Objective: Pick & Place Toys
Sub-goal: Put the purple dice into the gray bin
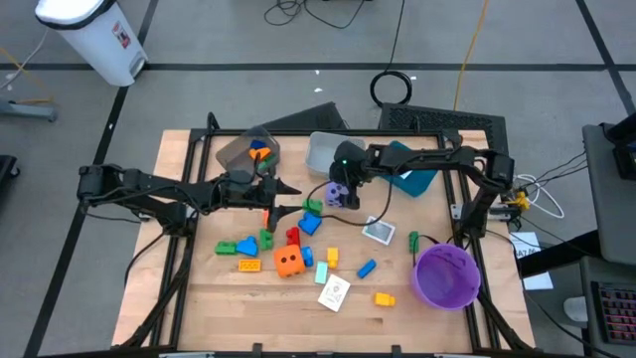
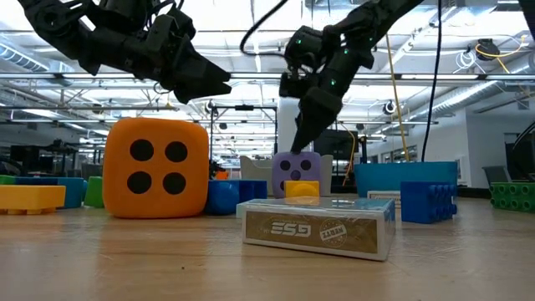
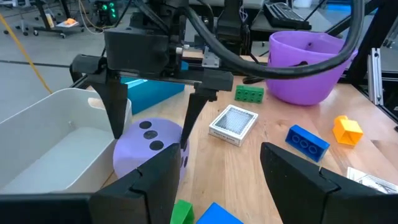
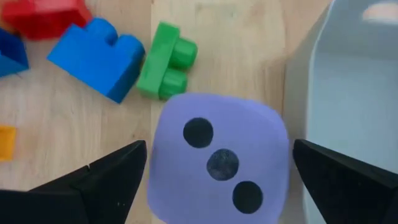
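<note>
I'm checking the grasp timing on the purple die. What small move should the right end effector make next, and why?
Probably lower and close. The right end effector stands open astride the purple die, its fingers clear of both sides, beside the grey bin.

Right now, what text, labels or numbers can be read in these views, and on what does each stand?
"ESG": on the side of the card box lying nearest the low camera.
A second, smaller word beside it: upside down, not readable.
Red label on the white bin off the table: too small to read.
Pattern on the white card: no legible text.
</note>
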Motion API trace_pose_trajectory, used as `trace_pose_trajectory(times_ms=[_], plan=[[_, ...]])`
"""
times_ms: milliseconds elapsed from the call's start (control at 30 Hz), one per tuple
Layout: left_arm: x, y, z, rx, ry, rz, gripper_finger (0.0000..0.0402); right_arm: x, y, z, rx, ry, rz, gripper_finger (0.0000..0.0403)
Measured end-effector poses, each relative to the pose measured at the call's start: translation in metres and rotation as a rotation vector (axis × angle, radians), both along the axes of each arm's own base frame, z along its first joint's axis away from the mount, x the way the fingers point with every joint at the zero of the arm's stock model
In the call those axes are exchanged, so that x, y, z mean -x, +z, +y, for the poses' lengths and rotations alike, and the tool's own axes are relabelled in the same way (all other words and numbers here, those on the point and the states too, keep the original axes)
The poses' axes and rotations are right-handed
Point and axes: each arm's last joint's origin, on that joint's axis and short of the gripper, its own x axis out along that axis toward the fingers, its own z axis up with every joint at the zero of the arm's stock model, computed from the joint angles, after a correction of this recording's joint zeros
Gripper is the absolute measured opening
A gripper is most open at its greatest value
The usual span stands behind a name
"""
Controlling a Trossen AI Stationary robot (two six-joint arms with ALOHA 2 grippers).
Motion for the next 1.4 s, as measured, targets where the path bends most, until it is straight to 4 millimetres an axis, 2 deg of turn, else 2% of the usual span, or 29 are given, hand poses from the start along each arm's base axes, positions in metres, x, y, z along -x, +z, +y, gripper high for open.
trace_pose_trajectory(times_ms=[200,500,867,1200,1300,1400], plan=[[0.0,0.0,0.0,0.007,0.001,0.003,0.023,-0.005,-0.013,-0.002,-0.012,-0.017,0.027,0.04],[0.0,0.0,0.0,0.006,0.001,0.005,0.023,-0.001,-0.018,-0.002,0.036,-0.056,0.066,0.0398],[0.0,0.0,0.0,0.006,0.001,0.005,0.023,-0.001,-0.015,-0.001,0.04,-0.057,0.051,0.0348],[0.0,-0.001,0.0,0.005,0.001,0.005,0.023,0.002,0.015,0.019,0.062,-0.021,-0.045,0.0344],[0.0,-0.001,0.0,0.005,0.001,0.005,0.023,0.006,0.033,0.021,0.071,-0.025,-0.098,0.0344],[0.0,0.0,0.0,0.005,0.002,0.004,0.023,0.009,0.054,0.014,0.119,-0.069,-0.156,0.0343]])
